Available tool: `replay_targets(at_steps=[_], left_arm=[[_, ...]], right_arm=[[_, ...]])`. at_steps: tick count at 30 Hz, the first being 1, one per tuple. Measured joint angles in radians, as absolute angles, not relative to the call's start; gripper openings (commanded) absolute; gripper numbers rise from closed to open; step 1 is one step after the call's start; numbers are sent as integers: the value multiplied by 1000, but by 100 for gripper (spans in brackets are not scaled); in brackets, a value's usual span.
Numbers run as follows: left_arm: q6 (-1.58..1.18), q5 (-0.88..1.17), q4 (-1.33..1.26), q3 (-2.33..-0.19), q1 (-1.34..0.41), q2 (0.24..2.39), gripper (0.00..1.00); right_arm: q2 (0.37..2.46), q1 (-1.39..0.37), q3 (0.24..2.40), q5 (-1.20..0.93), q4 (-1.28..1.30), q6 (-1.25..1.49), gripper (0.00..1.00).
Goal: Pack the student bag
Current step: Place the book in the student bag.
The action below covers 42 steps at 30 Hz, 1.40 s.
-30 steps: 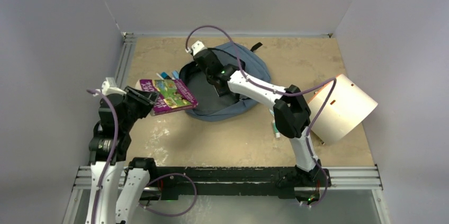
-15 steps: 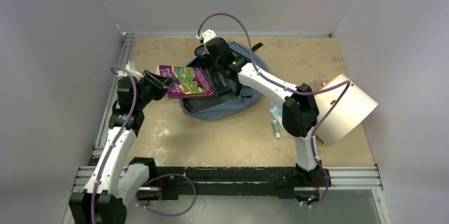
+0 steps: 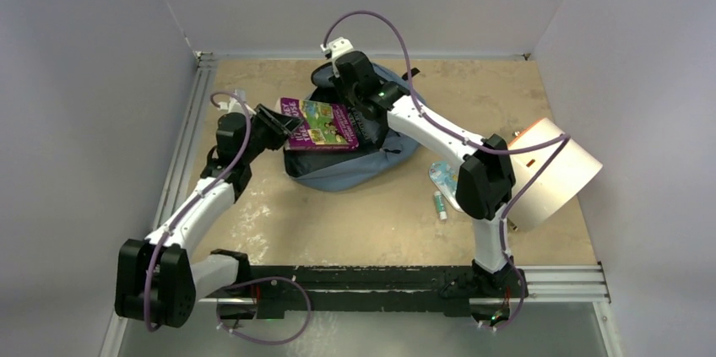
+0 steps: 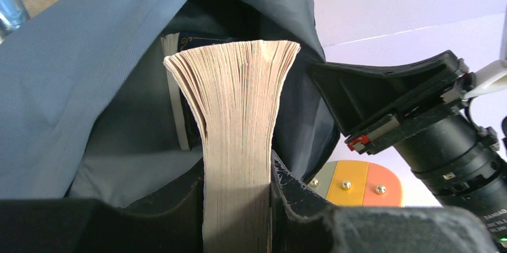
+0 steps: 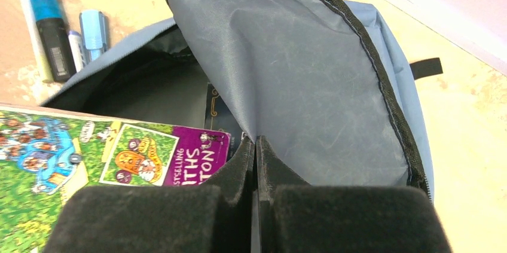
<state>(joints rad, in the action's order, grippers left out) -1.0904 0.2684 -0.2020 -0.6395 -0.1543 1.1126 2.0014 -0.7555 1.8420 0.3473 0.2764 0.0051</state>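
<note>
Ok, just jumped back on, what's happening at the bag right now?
The right gripper is shut on the top flap of the student bag, holding the mouth open. The left gripper clamps a purple paperback by its edge, with the far end at the opening, above a dark book already inside. The paperback is not yet fully in.

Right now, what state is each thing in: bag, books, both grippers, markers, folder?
Slate-blue fabric backpack: unzipped, flap lifted open.
Purple-and-green paperback book: gripped at one edge, far end at the backpack's mouth.
Left gripper: shut on the paperback.
Right gripper: shut on the backpack's flap.
Dark-covered book: already inside the backpack.
Blue-capped markers: lying loose beside the backpack.
Beige folder: curled, at right.
</note>
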Motion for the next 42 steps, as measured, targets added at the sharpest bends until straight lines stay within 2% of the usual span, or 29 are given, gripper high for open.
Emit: replay_targets(at_steps=[18, 28, 42], left_arm=[[-1108, 221, -453, -674, -225, 1418, 0], [-1142, 192, -657, -755, -242, 1626, 0], [-1146, 128, -803, -941, -380, 1924, 0]], right_arm=[[1988, -739, 1876, 308, 294, 34, 0], [1988, -738, 1876, 282, 294, 55, 0], [1988, -737, 1876, 266, 294, 91, 0]])
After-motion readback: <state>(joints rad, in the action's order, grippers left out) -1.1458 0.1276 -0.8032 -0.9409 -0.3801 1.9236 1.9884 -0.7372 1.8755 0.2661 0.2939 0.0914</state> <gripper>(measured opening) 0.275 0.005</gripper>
